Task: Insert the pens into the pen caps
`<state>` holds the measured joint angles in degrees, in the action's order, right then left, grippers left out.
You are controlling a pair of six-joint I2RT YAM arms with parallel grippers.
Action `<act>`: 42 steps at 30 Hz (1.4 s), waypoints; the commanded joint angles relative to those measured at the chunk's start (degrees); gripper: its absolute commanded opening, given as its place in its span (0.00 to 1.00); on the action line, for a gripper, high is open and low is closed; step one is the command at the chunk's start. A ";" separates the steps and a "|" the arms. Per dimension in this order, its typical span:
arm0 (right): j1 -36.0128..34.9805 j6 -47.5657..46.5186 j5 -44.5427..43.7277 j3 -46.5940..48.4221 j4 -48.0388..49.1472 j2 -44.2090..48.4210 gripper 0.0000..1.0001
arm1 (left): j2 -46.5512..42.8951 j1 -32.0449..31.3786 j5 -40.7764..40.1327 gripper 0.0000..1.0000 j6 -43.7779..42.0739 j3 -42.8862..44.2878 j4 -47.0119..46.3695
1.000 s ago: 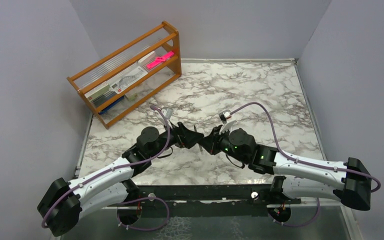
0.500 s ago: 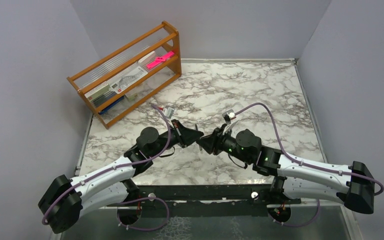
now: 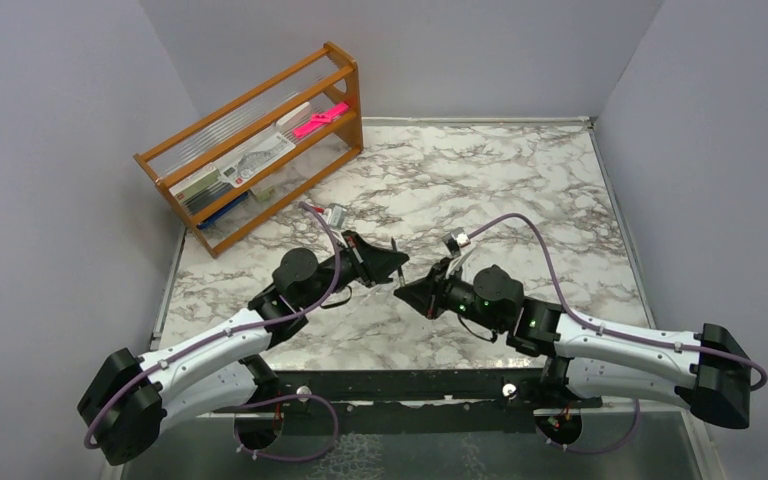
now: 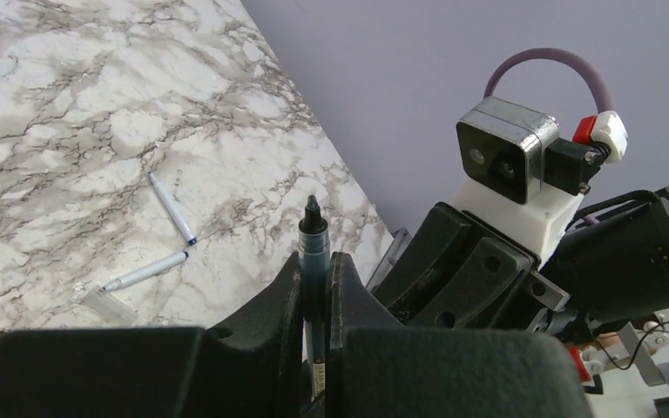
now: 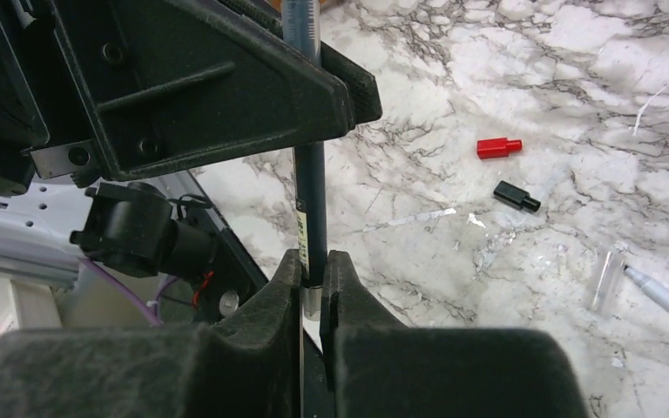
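A black-barrelled pen [image 4: 314, 252], tip uncapped and pointing up, stands between the fingers of my left gripper [image 4: 316, 261], which is shut on its barrel. My right gripper [image 5: 312, 261] is shut on the same pen [image 5: 311, 183] at its silver rear end, just below the left gripper's fingers [image 5: 226, 78]. The two grippers meet above the table's near middle, left gripper [image 3: 397, 262] and right gripper [image 3: 403, 291]. On the marble lie a red cap [image 5: 497, 147], a black cap [image 5: 516, 196] and a clear cap [image 5: 607, 279]. Two white pens [image 4: 172, 207] [image 4: 145, 271] lie beside the clear cap [image 4: 109, 302].
A wooden rack [image 3: 260, 150] holding stationery and a flat pink object [image 3: 320, 119] stands at the back left. Grey walls close in the marble table [image 3: 520, 180] on three sides. A white pen [image 5: 666, 298] lies by the clear cap.
My left gripper, open a second ago, has shut on the black pen and shifted slightly away. The right gripper has drawn back toward the near edge, gripping the pen's rear end.
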<state>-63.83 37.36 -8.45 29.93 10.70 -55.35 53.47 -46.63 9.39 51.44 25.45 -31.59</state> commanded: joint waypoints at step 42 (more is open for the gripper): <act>0.10 4.68 0.91 0.44 16.00 -3.34 0.01 | -1.76 -1.78 -4.30 0.21 2.61 -2.92 -5.04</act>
<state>-63.75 41.74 -5.74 28.88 24.97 -59.94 52.90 -48.14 6.00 53.95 23.79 -35.11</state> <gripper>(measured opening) 0.067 0.329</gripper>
